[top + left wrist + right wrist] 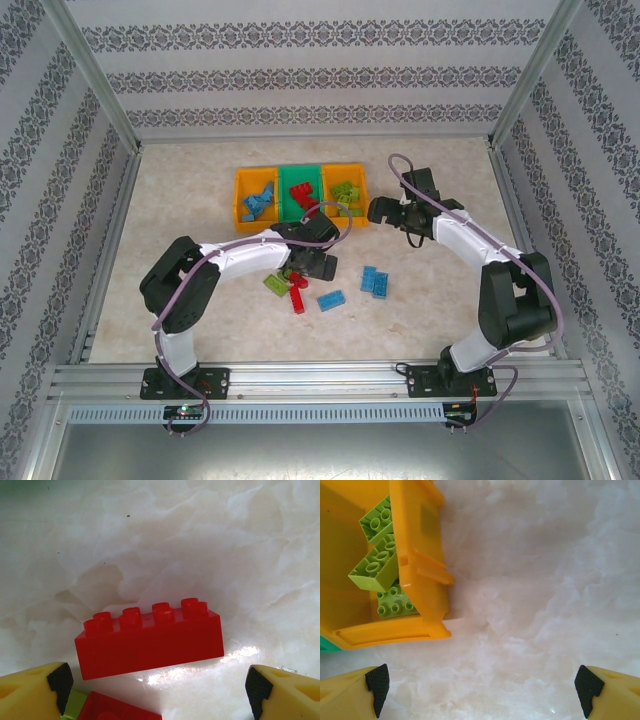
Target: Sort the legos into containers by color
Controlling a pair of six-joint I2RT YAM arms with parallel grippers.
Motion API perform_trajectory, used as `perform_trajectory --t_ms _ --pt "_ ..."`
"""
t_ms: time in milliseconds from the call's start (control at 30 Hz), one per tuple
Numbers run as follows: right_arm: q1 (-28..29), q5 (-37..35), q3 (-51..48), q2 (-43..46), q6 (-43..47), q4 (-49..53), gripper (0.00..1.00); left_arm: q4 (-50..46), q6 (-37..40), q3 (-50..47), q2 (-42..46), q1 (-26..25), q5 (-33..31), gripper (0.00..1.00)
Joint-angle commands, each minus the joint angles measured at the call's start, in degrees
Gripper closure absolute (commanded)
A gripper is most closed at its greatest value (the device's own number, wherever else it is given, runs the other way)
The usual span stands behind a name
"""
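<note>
Three joined containers stand at the back: a left orange bin [240, 196] holding blue legos [258, 200], a green middle bin [299, 176] holding red ones, and a right orange bin [362, 196] holding light green ones [375, 571]. My left gripper [300, 270] hangs open low over a loose cluster. A red brick [150, 640] lies just ahead of its fingertips [60, 682], and another red brick [117, 710] with a green one [75, 705] lies at the near edge. My right gripper [482, 690] is open over bare table beside the right orange bin [420, 555].
Loose on the table lie a green brick [274, 284], red bricks [298, 298] and blue bricks [331, 300] [375, 282]. Metal frame posts and patterned walls close in the table. The green bin's corner [327, 645] peeks in beside the orange one.
</note>
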State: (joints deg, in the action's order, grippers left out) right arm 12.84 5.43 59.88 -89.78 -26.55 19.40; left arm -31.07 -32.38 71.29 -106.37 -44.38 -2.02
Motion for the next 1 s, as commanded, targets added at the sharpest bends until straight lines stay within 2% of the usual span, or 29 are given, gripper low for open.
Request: perform_trajectory --t_ms 0,967 --pt "-0.63 0.16 -1.01 1.34 1.10 -0.94 0.02 -2.50 -1.05 1.93 -0.90 -0.97 -1.35 0.09" --pt "-1.65 0.57 -2.59 2.69 1.01 -1.41 0.02 -2.88 -1.46 4.38 -4.04 -1.08 -3.25 0.13"
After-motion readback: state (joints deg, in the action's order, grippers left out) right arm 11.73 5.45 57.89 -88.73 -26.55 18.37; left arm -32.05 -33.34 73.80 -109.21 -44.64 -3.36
